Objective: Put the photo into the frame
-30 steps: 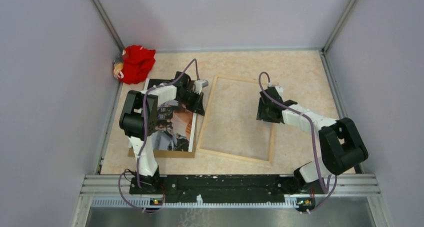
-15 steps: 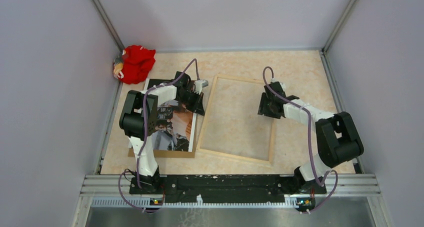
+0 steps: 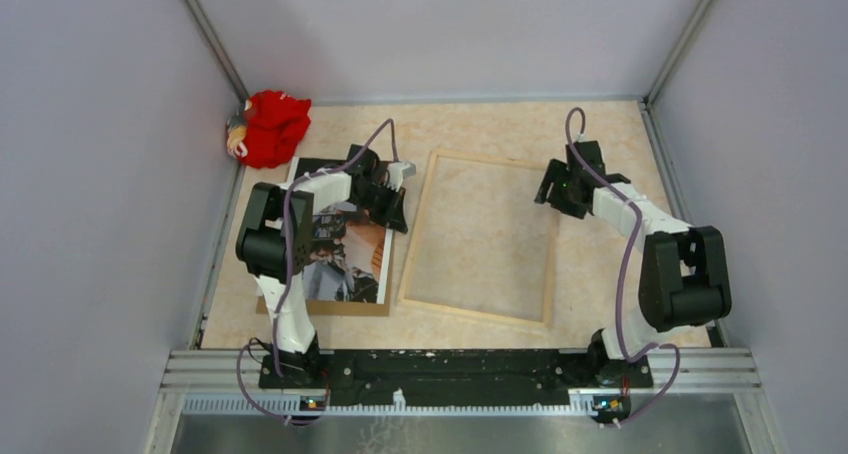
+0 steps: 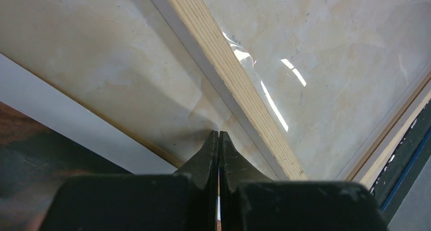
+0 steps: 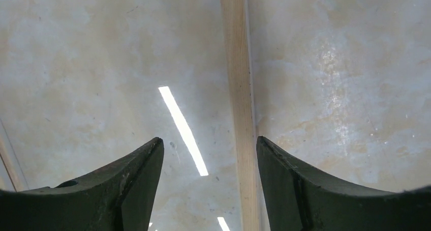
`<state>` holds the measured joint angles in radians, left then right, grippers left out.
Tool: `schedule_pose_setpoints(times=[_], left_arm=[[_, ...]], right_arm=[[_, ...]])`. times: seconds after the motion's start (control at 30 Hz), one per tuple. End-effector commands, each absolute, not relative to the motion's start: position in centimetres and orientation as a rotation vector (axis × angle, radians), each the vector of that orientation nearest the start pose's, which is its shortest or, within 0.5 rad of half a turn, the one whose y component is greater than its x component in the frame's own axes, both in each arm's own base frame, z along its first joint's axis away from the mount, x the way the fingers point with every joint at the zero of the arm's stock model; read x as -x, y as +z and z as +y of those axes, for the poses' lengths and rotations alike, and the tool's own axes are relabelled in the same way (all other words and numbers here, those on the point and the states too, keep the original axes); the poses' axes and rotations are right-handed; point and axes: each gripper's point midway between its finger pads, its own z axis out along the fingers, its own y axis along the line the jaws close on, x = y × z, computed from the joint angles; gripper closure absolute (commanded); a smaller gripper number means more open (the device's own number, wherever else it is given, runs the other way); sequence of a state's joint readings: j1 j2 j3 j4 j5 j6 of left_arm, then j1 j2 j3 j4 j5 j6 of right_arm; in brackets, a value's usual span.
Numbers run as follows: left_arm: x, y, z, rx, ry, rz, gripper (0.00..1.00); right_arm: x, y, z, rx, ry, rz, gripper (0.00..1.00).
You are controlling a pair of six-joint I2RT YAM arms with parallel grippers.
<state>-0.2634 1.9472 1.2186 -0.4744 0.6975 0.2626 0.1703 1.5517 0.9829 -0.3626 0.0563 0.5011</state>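
Note:
The photo (image 3: 345, 259), dark with a white border, lies flat at the left on a brown backing board (image 3: 320, 307). The frame (image 3: 416, 234) lies beside it at the centre, pale wood back up. My left gripper (image 3: 399, 217) is shut, its tips (image 4: 218, 134) low over the bare table between the photo's white border (image 4: 76, 119) and the frame's left rail (image 4: 234, 83). Nothing shows between its jaws. My right gripper (image 3: 553, 192) is open and empty above the frame's right rail (image 5: 239, 88), near its far corner. The rail runs between the jaws, closer to the right finger (image 5: 305, 190).
A red cloth toy (image 3: 268, 126) sits in the far left corner. Grey walls close in the table on three sides. A metal rail (image 3: 450, 364) with the arm bases runs along the near edge.
My right gripper has moved from inside the frame's right side towards the frame's far right corner. The frame has shifted slightly to the right. The left arm and photo have not moved.

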Motion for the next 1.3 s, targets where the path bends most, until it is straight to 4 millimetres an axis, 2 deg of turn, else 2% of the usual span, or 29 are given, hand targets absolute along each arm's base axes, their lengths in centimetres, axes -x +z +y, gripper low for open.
schedule_pose_setpoints(times=[0.0, 0.23, 0.53, 0.73, 0.9, 1.0, 1.07, 1.13, 1.27], left_arm=[[-33.2, 2.0, -18.9, -0.895, -0.889, 2.495, 1.0], [-32.2, 1.1, -19.9, -0.929, -0.905, 2.496, 1.0], [-30.3, -0.1, -21.5, -0.998, -0.924, 2.509, 1.0], [-29.5, -0.2, -22.9, -1.028, -0.946, 2.51, 1.0], [-29.9, 0.4, -22.4, -1.026, -0.92, 2.508, 1.0], [-31.1, 1.8, -21.5, -0.995, -0.913, 2.497, 1.0], [-32.7, 4.0, -20.6, -0.962, -0.914, 2.469, 0.98], [-34.8, 6.5, -19.0, -0.921, -0.884, 2.431, 0.89], [-38.2, 11.1, -13.7, -0.823, -0.772, 2.387, 0.67]], right_arm=[[-37.5, 9.7, 6.8, -0.432, 0.262, 2.427, 0.32], [-39.0, 7.5, 8.4, -0.448, 0.469, 2.446, 0.31], [-41.8, 6.8, 8.7, -0.461, 0.492, 2.455, 0.32], [-42.7, 7.9, 8.3, -0.448, 0.51, 2.432, 0.32], [-42.9, 11.5, 7.0, -0.425, 0.502, 2.355, 0.32], [-42.6, 13.3, 6.4, -0.434, 0.529, 2.312, 0.32], [-42.2, 14.0, 7.1, -0.412, 0.54, 2.294, 0.32], [-41.9, 14.8, 9.2, -0.359, 0.533, 2.279, 0.32], [-40.9, 16.3, 16.2, -0.238, 0.597, 2.269, 0.32]])
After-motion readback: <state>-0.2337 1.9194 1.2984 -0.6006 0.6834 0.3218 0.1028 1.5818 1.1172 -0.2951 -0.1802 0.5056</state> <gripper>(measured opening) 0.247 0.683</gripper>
